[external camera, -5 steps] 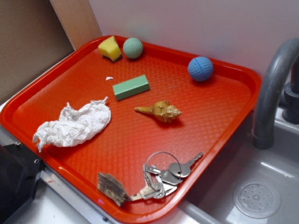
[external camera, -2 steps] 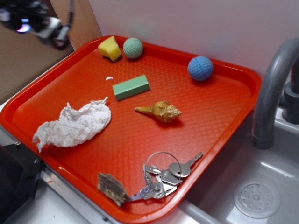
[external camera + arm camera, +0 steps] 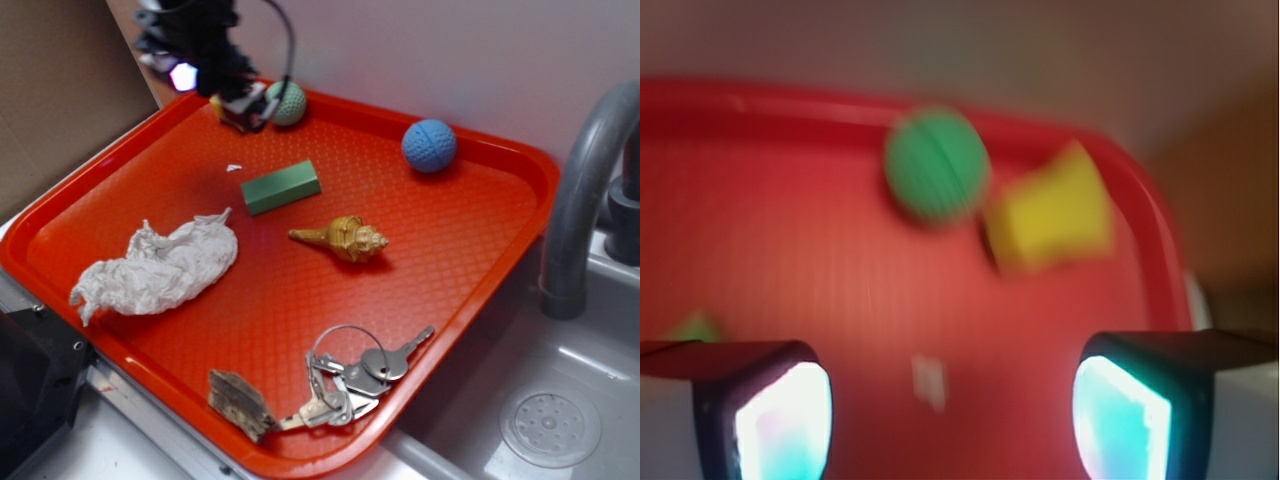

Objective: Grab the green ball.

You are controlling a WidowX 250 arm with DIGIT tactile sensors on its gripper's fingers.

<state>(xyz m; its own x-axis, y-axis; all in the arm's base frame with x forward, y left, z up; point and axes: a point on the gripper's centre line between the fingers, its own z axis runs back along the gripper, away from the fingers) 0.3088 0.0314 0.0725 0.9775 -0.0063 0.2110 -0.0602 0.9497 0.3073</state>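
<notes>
The green ball (image 3: 289,102) sits at the far left corner of the red tray (image 3: 440,240), next to a yellow wedge (image 3: 1055,212). In the wrist view the ball (image 3: 937,166) lies ahead of the jaws, a little left of centre, blurred. My gripper (image 3: 238,108) hangs over that corner, just left of the ball, and hides most of the wedge in the exterior view. Its jaws (image 3: 952,415) are wide open and empty, with bare tray and a small white scrap (image 3: 928,382) between them.
On the tray lie a green rectangular block (image 3: 281,187), a blue ball (image 3: 429,146), a gold shell (image 3: 344,238), a crumpled white tissue (image 3: 157,266), keys (image 3: 352,377) and a piece of bark (image 3: 240,403). A grey tap (image 3: 583,190) and a sink stand at the right.
The arm has come in from the upper left and moved right and down, from outside the tray to just over the yellow wedge beside the green ball. The objects have not moved.
</notes>
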